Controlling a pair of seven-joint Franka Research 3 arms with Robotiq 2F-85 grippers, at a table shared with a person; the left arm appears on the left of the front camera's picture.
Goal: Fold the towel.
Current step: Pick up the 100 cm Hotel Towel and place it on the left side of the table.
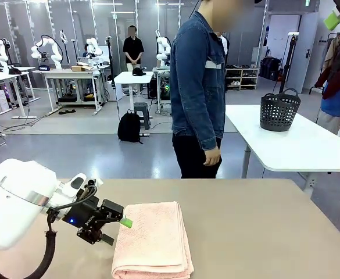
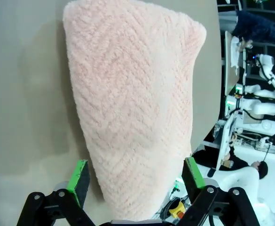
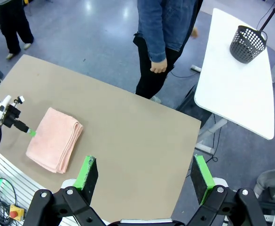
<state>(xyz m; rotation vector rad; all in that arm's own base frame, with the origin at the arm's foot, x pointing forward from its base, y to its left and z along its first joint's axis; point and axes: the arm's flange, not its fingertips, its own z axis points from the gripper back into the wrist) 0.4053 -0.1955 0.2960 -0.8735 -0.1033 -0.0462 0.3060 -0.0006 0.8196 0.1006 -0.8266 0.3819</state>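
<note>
The towel (image 1: 153,239) lies folded on the table (image 1: 262,226).

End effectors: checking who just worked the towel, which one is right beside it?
The left end effector, open at the towel's left edge; the right end effector hangs high above.

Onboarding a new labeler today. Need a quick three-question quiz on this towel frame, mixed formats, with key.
1. True or false: the towel lies folded on the tan table.
2. Multiple choice: the left gripper is (A) shut on the towel, (B) open at the towel's left edge, (C) raised high above the table.
3. Fill in: the dark basket stands on the ____ table behind the person.

Key:
1. True; stacked layers show at its near edge.
2. B; in the left wrist view the green pads stand apart on either side of the towel's end. The right gripper is open too, high above the table.
3. White.
</note>
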